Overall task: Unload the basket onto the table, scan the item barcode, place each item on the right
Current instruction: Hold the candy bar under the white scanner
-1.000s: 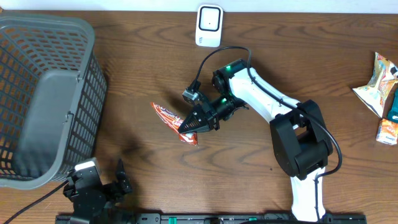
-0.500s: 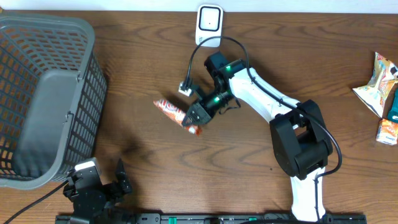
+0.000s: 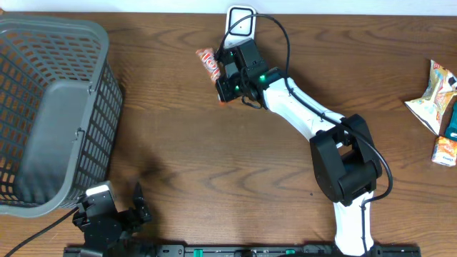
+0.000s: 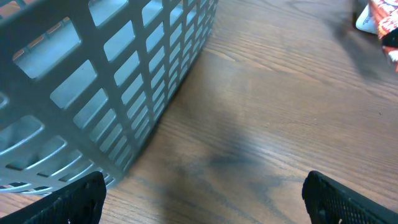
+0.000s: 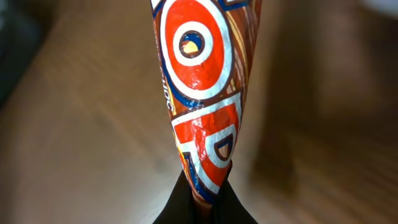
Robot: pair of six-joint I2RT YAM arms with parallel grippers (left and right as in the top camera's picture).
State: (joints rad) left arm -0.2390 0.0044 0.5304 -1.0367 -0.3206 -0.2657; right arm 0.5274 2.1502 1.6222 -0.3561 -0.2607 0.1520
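Observation:
The item is a red, white and brown snack wrapper, lifted off the table just left of the white barcode scanner at the back edge. My right gripper is shut on the wrapper's lower end, its arm stretched toward the scanner. In the right wrist view the wrapper fills the middle and runs up out of frame. My left gripper sits at the front left, open, with bare wood between its fingers.
A large grey mesh basket takes up the left side, close to my left gripper. Several other snack packets lie at the right edge.
My right arm has carried the wrapper from the table's middle down and back, to just beside the scanner. The left arm has not moved.

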